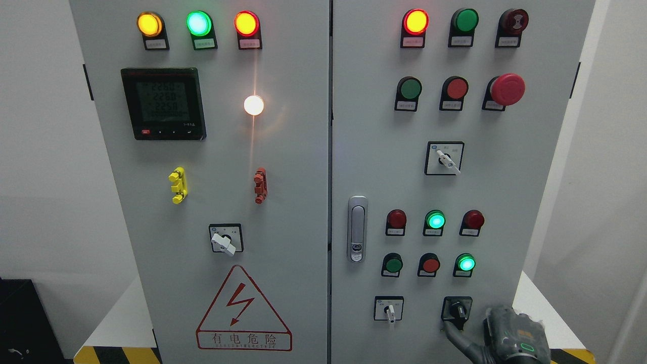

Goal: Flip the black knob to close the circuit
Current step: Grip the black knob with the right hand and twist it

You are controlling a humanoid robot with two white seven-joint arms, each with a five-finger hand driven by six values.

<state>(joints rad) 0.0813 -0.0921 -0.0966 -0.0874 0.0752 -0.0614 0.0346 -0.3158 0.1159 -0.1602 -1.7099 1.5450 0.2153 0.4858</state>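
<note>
The small black rotary knob (pixel 457 309) sits low on the grey cabinet's right door (pixel 374 167), its lever slanting toward five o'clock. The grey right hand (pixel 467 337) reaches from five o'clock, one finger (pixel 453 333) extended at the knob's lower edge, holding nothing; actual contact is unclear.

Cabinet doors (pixel 293 202): matt grey painted metal. Door handle (pixel 357 228): satin grey metal. Black knob (pixel 457 309), lower right: glossy plastic. Mushroom button (pixel 507 89): smooth red plastic.

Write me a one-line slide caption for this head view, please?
Right hand reaches a finger toward the black knob at the lower right of the grey control cabinet.
</note>
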